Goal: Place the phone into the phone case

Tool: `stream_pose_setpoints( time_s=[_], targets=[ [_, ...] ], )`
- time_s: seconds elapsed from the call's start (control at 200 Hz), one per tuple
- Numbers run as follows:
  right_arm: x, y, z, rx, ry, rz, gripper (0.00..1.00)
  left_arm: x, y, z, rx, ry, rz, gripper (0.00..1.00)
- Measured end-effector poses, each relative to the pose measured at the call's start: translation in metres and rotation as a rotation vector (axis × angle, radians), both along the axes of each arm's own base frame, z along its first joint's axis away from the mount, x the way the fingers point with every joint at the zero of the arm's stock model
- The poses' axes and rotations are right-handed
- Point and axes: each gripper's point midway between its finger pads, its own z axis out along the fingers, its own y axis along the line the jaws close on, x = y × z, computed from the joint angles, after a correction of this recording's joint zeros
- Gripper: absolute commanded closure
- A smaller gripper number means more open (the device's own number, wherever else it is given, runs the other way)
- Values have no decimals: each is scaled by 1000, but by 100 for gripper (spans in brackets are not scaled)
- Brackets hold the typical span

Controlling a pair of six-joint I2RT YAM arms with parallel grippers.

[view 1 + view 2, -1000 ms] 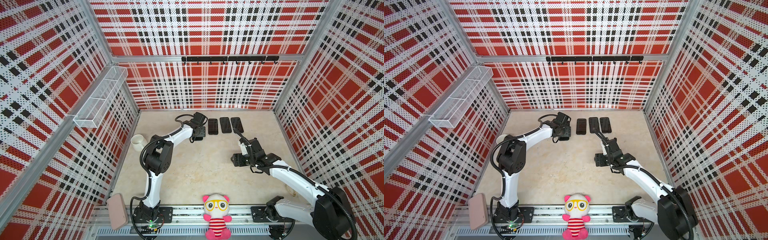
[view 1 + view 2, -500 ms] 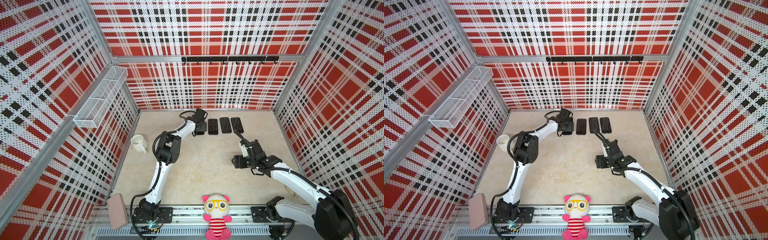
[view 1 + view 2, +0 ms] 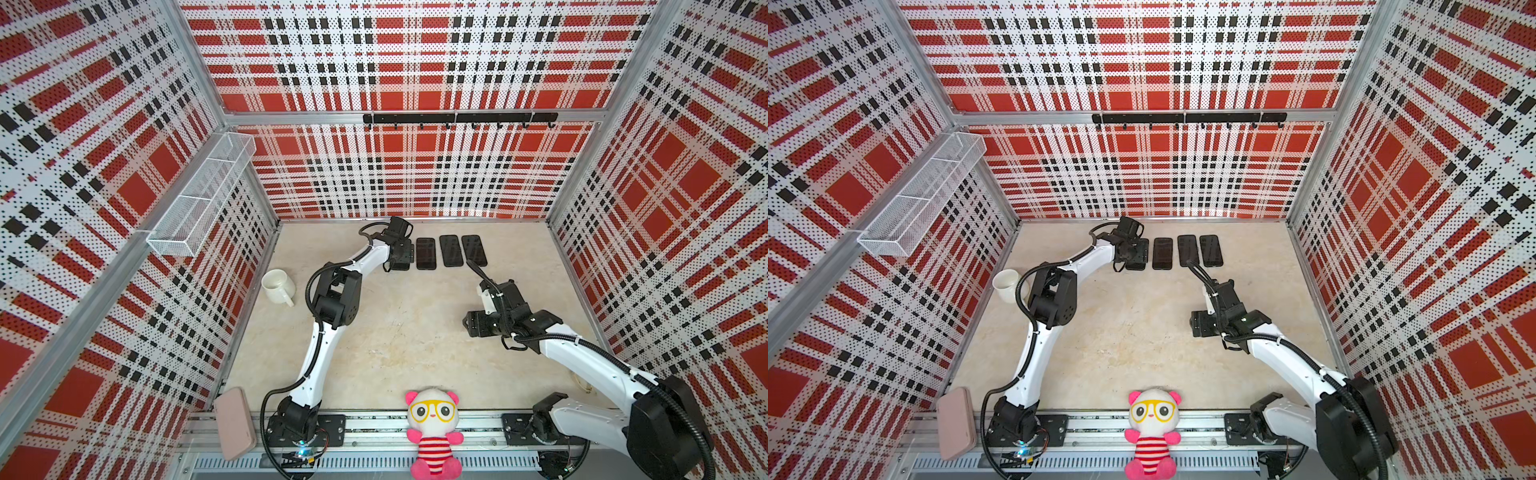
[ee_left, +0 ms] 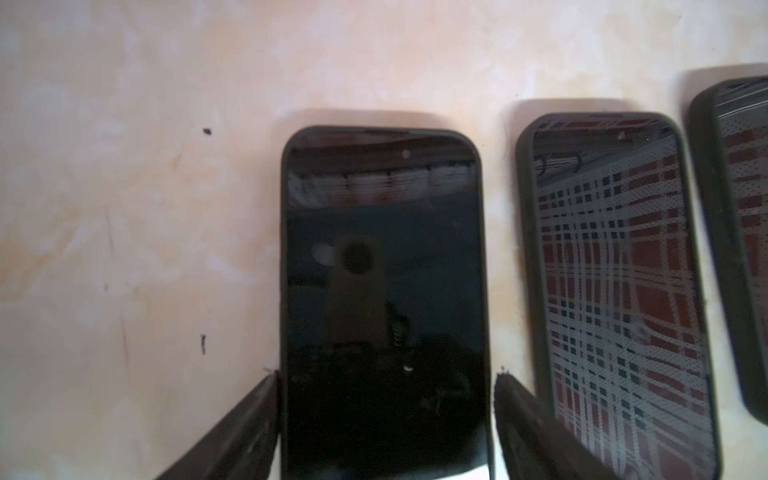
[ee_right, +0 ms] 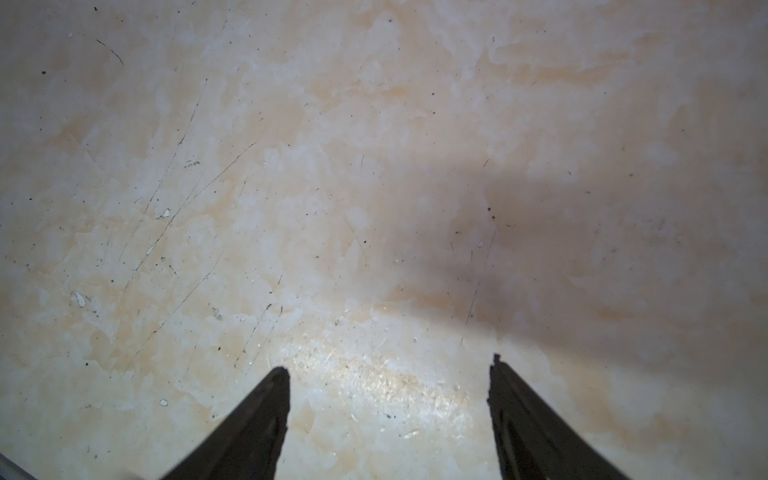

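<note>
Where the row of phones (image 3: 451,251) lies near the back wall (image 3: 415,187), the left gripper (image 4: 384,374) straddles the end phone (image 4: 382,270). It sits screen-up inside its dark phone case (image 4: 284,249), flat on the table (image 4: 124,208). Fingers released: one tip right at a long case edge, the other w/ a sliver of table btwn it & the opposite edge. Next phone (image 4: 615,291) lies just beside, narrow gap only; bare table on the other side. Right gripper (image 5: 388,365) hangs spread over bare table, nothing btwn its fingers, well apart from the phones. Mug (image 3: 276,286) stands near the table's left edge.
</note>
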Motion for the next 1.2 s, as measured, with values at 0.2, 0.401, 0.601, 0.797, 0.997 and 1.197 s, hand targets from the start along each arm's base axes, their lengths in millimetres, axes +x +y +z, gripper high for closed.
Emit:
stream_pose_setpoints(
  time_s=[0.2,0.401,0.601,0.797,0.997,1.197],
  targets=[
    [0,0,0,0,2,1,22,1,-3,1,-17,-2,-10,16],
    [1,3,2,12,-7,10,21,0,-3,4,-12,-8,-23,11],
    [1,5,8,26,-26,24,0,-13,5,35,27,-68,-41,8],
    [9,-1,35,13,-127,8,0,-51,19,128,52,-289,-30,6],
    [32,-26,89,-39,-323,-132,0,-109,58,224,64,-557,61,2],
    [48,-59,108,-169,-494,-255,0,-162,131,211,168,-643,232,2]
  ],
)
